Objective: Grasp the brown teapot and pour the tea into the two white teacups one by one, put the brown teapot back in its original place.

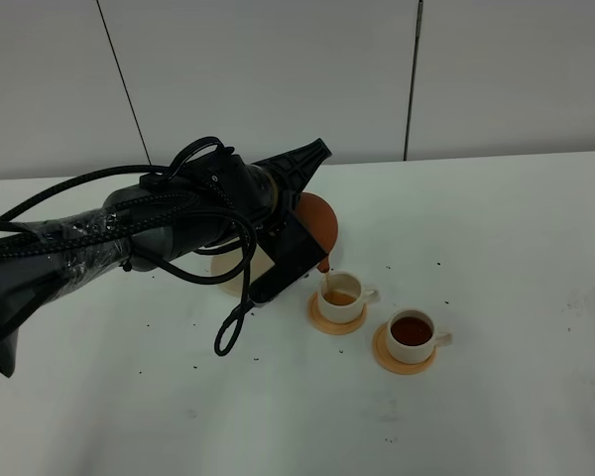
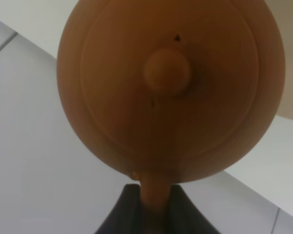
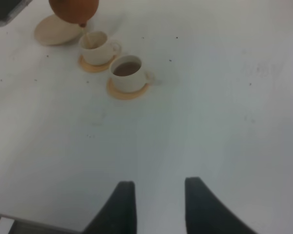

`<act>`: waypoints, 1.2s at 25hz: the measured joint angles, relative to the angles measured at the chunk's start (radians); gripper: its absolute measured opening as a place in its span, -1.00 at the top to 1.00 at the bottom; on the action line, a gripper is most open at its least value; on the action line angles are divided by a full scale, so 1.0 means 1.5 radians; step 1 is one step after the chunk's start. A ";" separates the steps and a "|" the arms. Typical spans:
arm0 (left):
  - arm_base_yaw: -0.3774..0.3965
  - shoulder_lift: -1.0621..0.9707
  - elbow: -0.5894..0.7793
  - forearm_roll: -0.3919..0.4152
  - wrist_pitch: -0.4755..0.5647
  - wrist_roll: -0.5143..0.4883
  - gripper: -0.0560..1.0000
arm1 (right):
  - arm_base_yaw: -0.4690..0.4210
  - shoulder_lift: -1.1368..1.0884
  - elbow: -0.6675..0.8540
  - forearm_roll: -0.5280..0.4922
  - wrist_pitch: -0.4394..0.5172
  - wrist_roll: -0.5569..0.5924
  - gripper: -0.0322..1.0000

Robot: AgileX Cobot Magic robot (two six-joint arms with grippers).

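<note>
My left gripper point(image 1: 296, 213) is shut on the loop handle of the brown teapot point(image 1: 320, 222) and holds it tilted in the air, its spout just above the farther-left white teacup point(image 1: 340, 297). That cup holds some tea. The other white teacup point(image 1: 413, 333) is full of dark tea. Each cup stands on an orange coaster. In the left wrist view the teapot point(image 2: 166, 87) fills the frame, its handle between my fingers point(image 2: 119, 214). The cream saucer point(image 1: 224, 268) is partly hidden behind my left arm. My right gripper point(image 3: 158, 204) is open and empty, hovering over the table well away from the cups point(image 3: 128, 72).
The white table point(image 1: 496, 228) carries scattered dark tea specks. A black cable loop point(image 1: 233, 327) hangs from my left arm just left of the cups. In the right wrist view the saucer point(image 3: 56, 30) lies beside the teapot point(image 3: 73, 9) and the left cup point(image 3: 94, 45).
</note>
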 joint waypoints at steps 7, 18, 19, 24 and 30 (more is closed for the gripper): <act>0.000 0.000 0.000 0.001 -0.015 0.012 0.58 | 0.000 0.000 0.000 0.000 0.000 0.000 0.47; 0.000 0.000 0.000 0.001 -0.022 0.020 0.58 | 0.000 0.000 0.000 0.000 0.000 0.000 0.47; 0.000 0.000 0.000 0.001 -0.023 0.020 0.58 | 0.000 0.000 0.000 0.000 0.000 0.000 0.47; 0.000 0.000 0.000 0.002 -0.027 0.023 0.58 | 0.000 0.000 0.000 0.000 0.000 0.000 0.47; 0.000 0.000 0.000 0.002 -0.029 0.033 0.58 | 0.000 0.000 0.000 0.000 0.000 0.000 0.47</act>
